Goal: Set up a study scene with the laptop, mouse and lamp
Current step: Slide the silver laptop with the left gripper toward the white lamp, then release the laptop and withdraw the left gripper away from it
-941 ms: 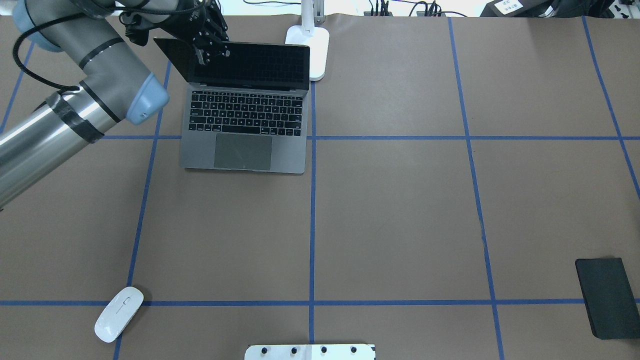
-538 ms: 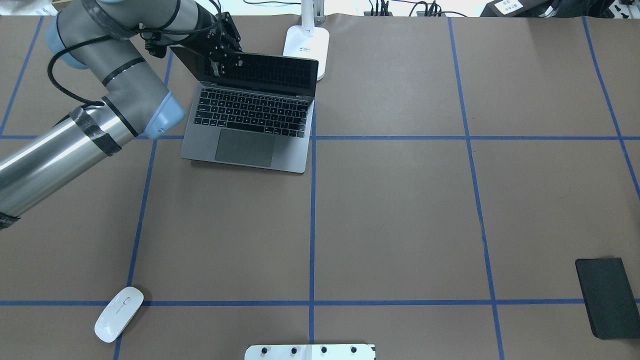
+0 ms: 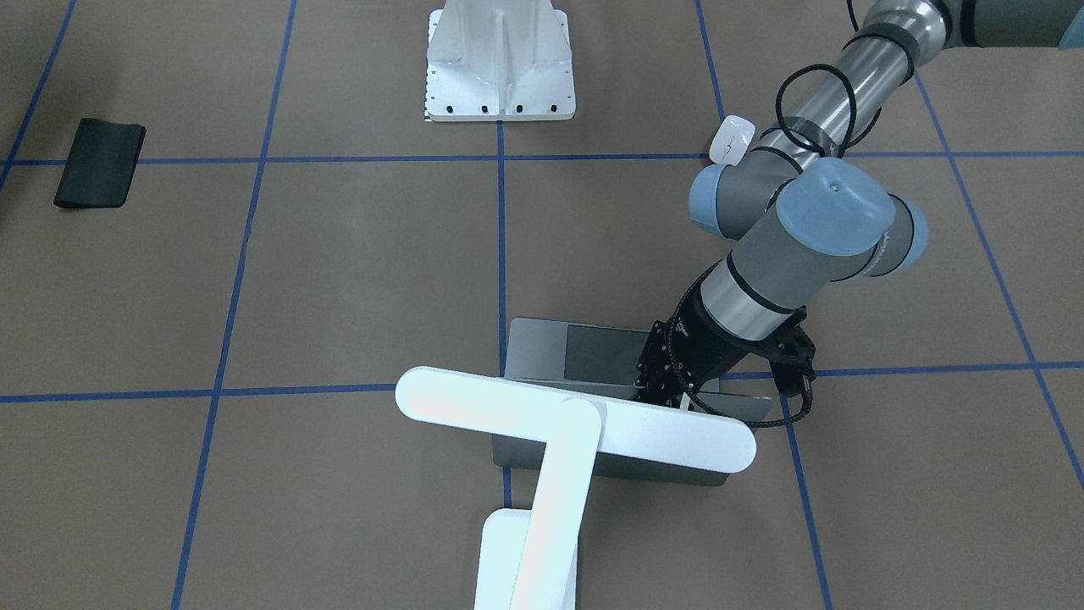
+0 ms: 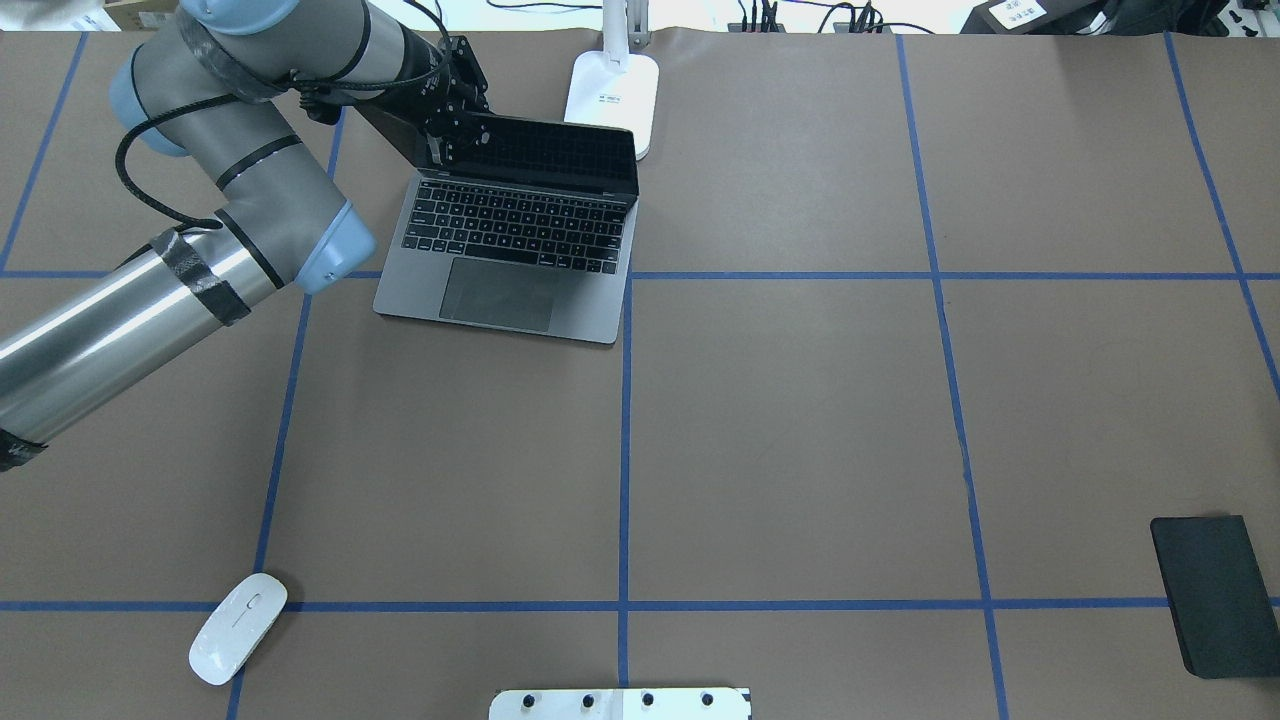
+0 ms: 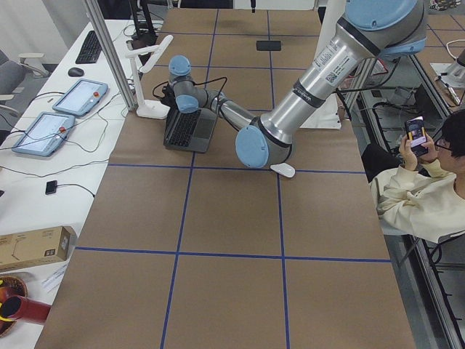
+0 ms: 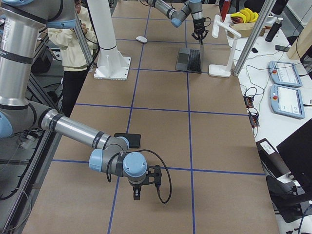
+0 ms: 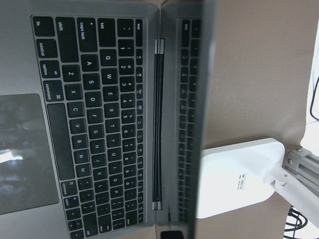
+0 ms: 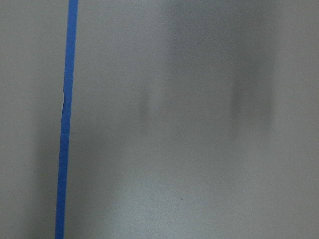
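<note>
The grey laptop (image 4: pixel 510 260) stands open at the table's far left-centre, turned slightly askew; it also shows in the front view (image 3: pixel 593 347) and the left wrist view (image 7: pixel 99 124). My left gripper (image 4: pixel 448 138) is shut near the middle of its lid's top edge. The white lamp's base (image 4: pixel 612 95) stands just behind the laptop's right rear corner, and its bar head (image 3: pixel 576 419) hangs over the lid. The white mouse (image 4: pixel 238 628) lies near the front left, far from both grippers. My right gripper (image 6: pixel 136 192) hovers low over bare table; it is wide open.
A flat black mat (image 4: pixel 1215 595) lies at the front right. The white bolted pedestal (image 3: pixel 500 63) stands at the robot's base. Blue tape lines grid the brown table (image 4: pixel 800 430). A seated person (image 5: pixel 421 189) is beside the table.
My left gripper moved right with the lid in its grasp. The laptop's rear swung right, turning it askew and closer to the lamp base. Mouse and mat unmoved.
</note>
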Controlling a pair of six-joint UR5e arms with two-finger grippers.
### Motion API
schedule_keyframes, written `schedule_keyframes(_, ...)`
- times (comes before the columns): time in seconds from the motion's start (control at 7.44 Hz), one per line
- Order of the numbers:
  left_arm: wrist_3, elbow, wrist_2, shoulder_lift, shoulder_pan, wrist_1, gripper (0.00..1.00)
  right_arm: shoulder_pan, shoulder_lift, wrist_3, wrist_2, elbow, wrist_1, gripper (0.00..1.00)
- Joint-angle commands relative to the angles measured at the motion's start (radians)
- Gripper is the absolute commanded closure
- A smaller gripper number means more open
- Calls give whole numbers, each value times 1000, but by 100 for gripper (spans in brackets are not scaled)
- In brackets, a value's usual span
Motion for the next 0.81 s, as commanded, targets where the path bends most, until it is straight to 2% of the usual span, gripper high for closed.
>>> schedule_keyframes(0.0,70,-25,-22,23,-10,-1,1,-1,3,0,0,1,-12,0)
schedule_keyframes(0.27,177,-137,-169,126,-81,6,1,-5,6,0,-2,3,-15,0)
schedule_keyframes(0.67,321,-254,-295,235,-225,7,1,-5,23,0,-3,1,-14,0)
